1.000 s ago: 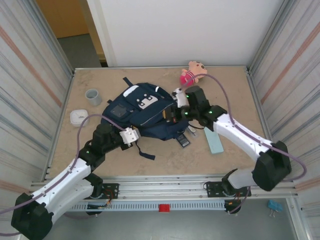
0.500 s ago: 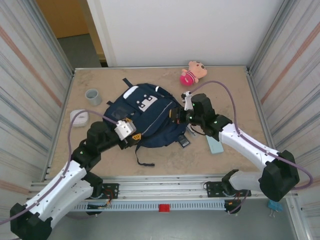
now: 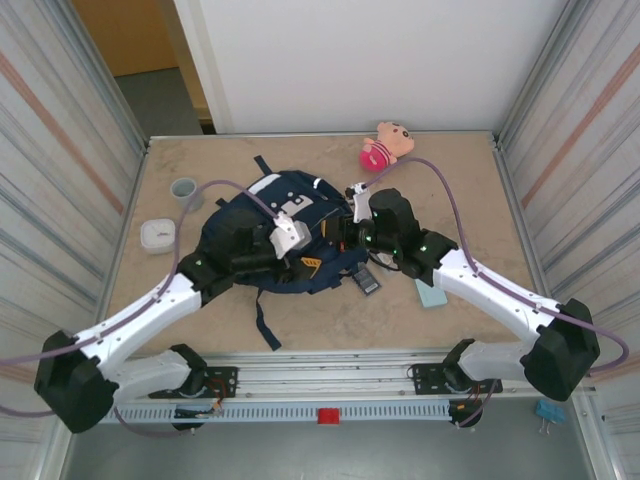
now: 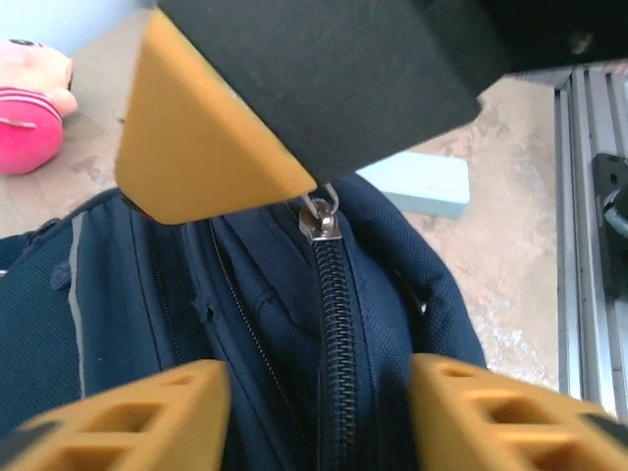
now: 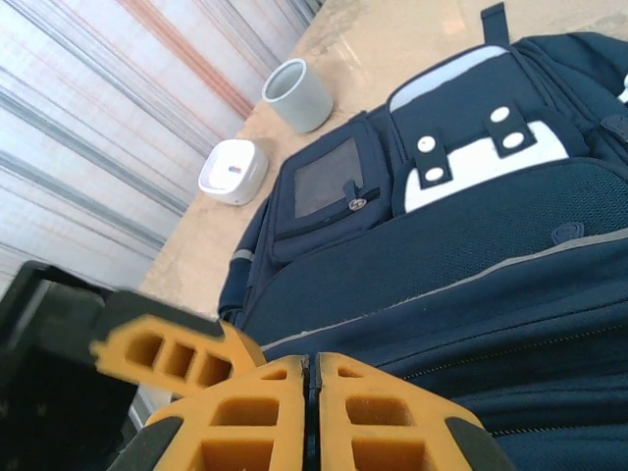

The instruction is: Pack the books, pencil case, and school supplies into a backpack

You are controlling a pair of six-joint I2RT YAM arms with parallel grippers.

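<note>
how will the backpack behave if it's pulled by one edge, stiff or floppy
Likely floppy: the backpack lies slumped and creased on the table, so a pinch would probably lift only a fold of cloth. Its loose strap trails toward the near edge and may drag or snag. Pushed, the fabric would probably bunch rather than slide as one piece.

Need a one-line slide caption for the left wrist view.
Left gripper, fingers apart, straddles the backpack along its zipper; pencil case and pink plush toy lie on the table beyond.

Plush toy (image 3: 385, 145), grey cup (image 3: 184, 190), white gadget (image 3: 157, 235)
</note>
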